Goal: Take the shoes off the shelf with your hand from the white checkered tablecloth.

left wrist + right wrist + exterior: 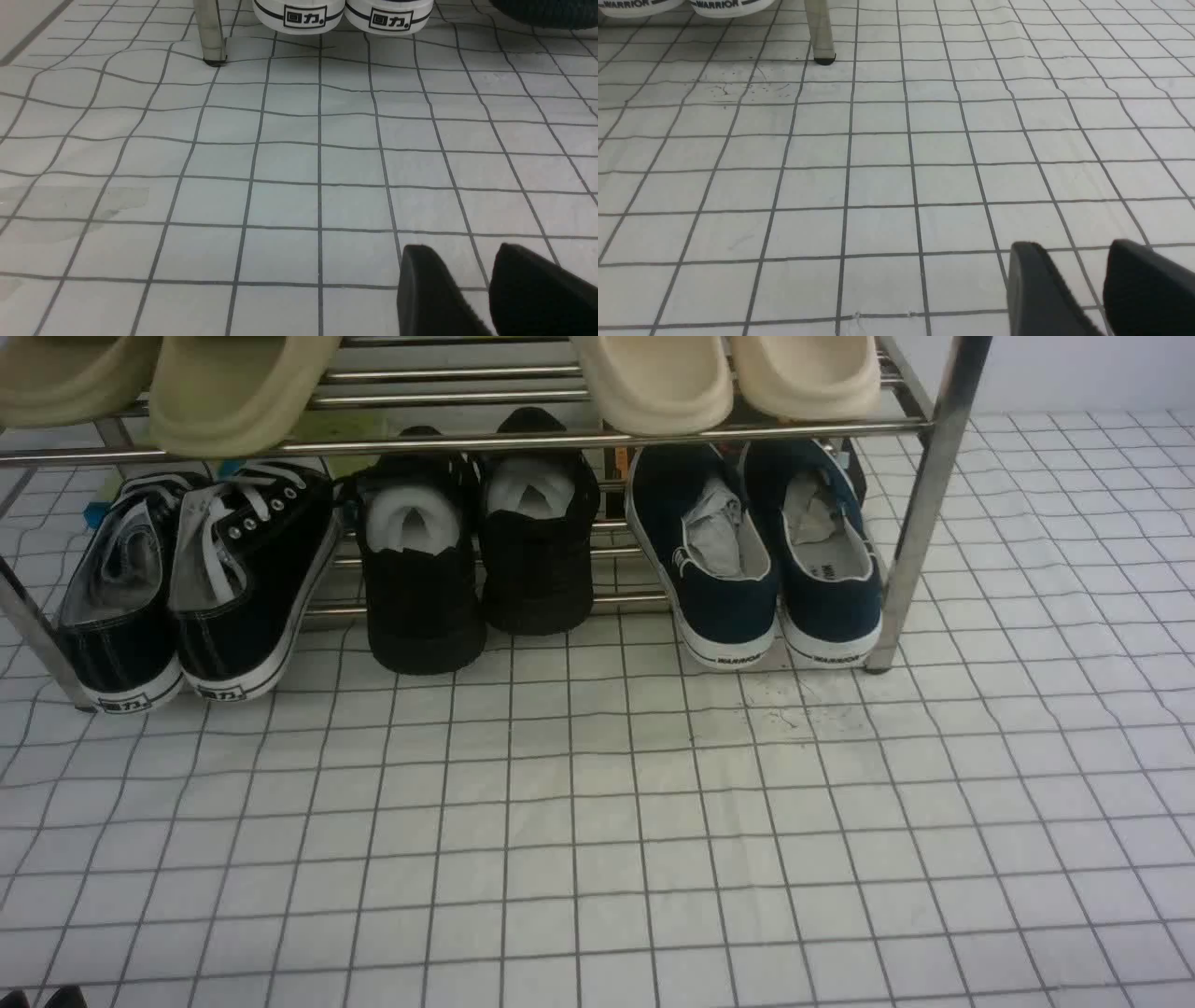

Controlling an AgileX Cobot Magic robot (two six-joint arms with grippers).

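Right hand [1073, 245], fingers apart and empty above the tablecloth [878, 177], should reach to 11 o'clock, clearing the shelf post [924, 504], to grip the navy shoes [728, 602] by a heel.

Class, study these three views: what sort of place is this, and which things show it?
Probably a staged robot test area, not a home hallway: a steel shelf stands on a white checkered tablecloth, paper-stuffed navy shoes lean on its low bars, and the left gripper and right gripper hover open.

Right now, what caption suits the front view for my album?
Navy shoes at the right end of the steel shelf, beside an all-black pair, heels on the white checkered tablecloth.
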